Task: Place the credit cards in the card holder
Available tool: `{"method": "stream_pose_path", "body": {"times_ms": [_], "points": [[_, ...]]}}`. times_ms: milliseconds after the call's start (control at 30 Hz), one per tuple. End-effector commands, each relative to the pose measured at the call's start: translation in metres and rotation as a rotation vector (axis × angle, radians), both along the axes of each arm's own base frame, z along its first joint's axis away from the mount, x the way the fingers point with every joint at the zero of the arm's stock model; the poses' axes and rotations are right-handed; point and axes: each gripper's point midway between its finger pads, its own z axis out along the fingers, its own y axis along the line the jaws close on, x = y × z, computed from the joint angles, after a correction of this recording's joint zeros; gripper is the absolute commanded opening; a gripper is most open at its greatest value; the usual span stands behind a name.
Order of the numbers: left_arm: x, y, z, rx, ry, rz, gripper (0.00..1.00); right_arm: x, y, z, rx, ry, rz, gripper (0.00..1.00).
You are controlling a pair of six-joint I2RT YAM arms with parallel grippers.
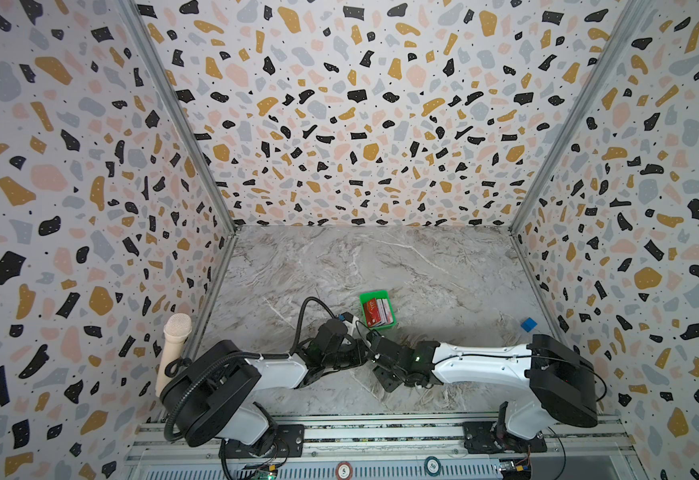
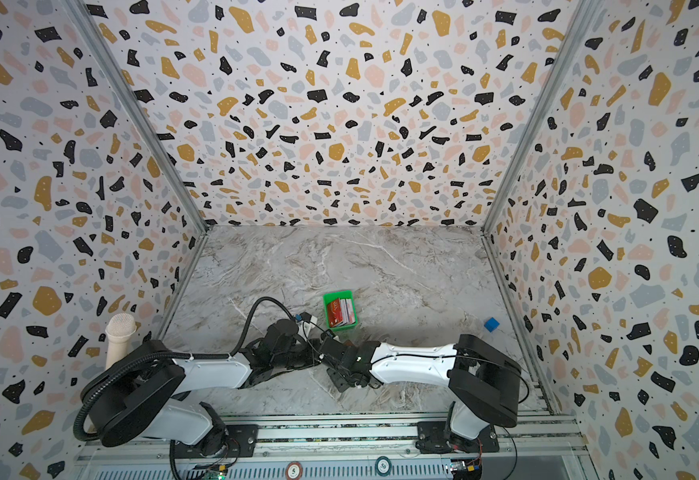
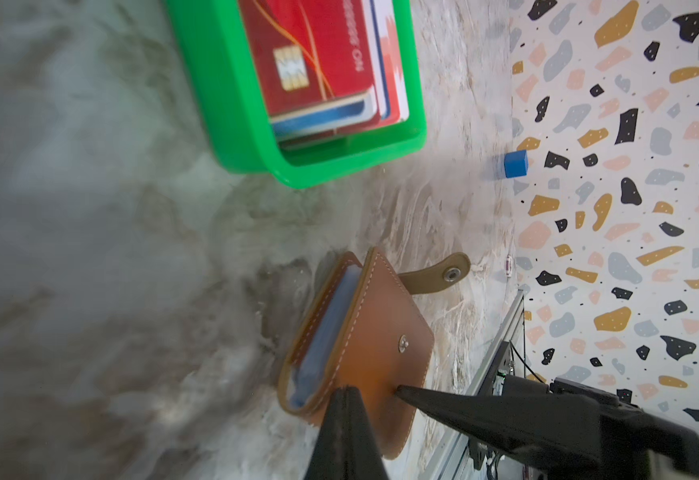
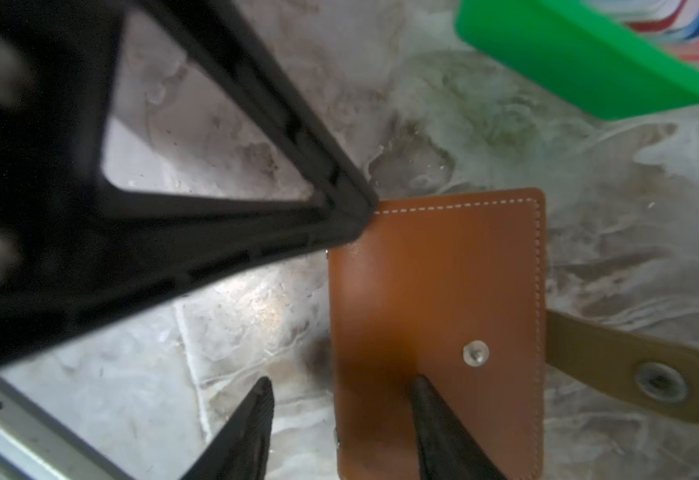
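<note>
Nearest the arm bases: card holder (image 3: 381, 324) lies flat on the worktop (image 3: 90, 270). Both arms bunch over it, so it's hidden in both top views. Strap (image 3: 443, 270) is unsnapped and lies loose off one edge of the holder. The cover is down but slightly ajar, with bluish sleeves (image 3: 331, 328) showing in the gap.

Left gripper (image 4: 362, 218): fingers clenched, tip on a holder corner at the edge opposite the strap. Can't tell whether it pinches the cover or only presses on it.

Right gripper (image 4: 342, 379): fingers released and apart, straddling that same edge. One is over the cover near the stud (image 4: 475, 353), the other is off the holder over bare worktop. Nothing grasped.

My read: the step in hand is opening the cover, and I see no card in the holder yet. That edge looks like the spine, so there's nothing to lift there. To do it well:
- Use the left tip as a pin so the holder doesn't skate.
- Bring the right fingers round to the strap-side edge.
- Catch the top cover only, not the sleeves or strap.
- Fold it back over the spine.

Just beyond the holder: green tray (image 3: 339, 166) with the credit cards (image 3: 318, 62) stacked inside, red one on top.

Well apart from the holder, by the side wall: blue cube (image 1: 528, 324). Not part of the job.
</note>
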Motion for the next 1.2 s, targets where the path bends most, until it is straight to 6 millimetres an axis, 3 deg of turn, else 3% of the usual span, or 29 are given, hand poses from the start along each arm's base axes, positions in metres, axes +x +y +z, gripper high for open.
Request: {"method": "stream_pose_path", "body": {"times_ms": [0, 133, 333, 467, 667, 1167], "points": [[0.006, -0.026, 0.019, -0.052, -0.053, -0.048, 0.05, 0.001, 0.008, 0.022, 0.108, 0.004, 0.031, 0.55], [0.001, -0.041, 0.007, -0.008, -0.035, -0.094, 0.04, 0.008, -0.001, 0.037, 0.16, 0.001, 0.004, 0.53], [-0.006, -0.037, -0.024, 0.069, 0.027, -0.113, 0.0, 0.038, -0.033, 0.059, 0.223, -0.002, -0.101, 0.49], [-0.009, -0.033, -0.031, 0.088, 0.038, -0.117, 0.0, 0.058, -0.057, 0.05, 0.224, 0.049, -0.171, 0.47], [-0.01, -0.033, -0.034, 0.097, 0.042, -0.122, 0.0, 0.075, -0.066, 0.034, 0.256, 0.117, -0.19, 0.44], [-0.011, -0.033, -0.034, 0.094, 0.04, -0.123, 0.0, 0.073, -0.064, 0.021, 0.275, 0.158, -0.181, 0.21]]}}
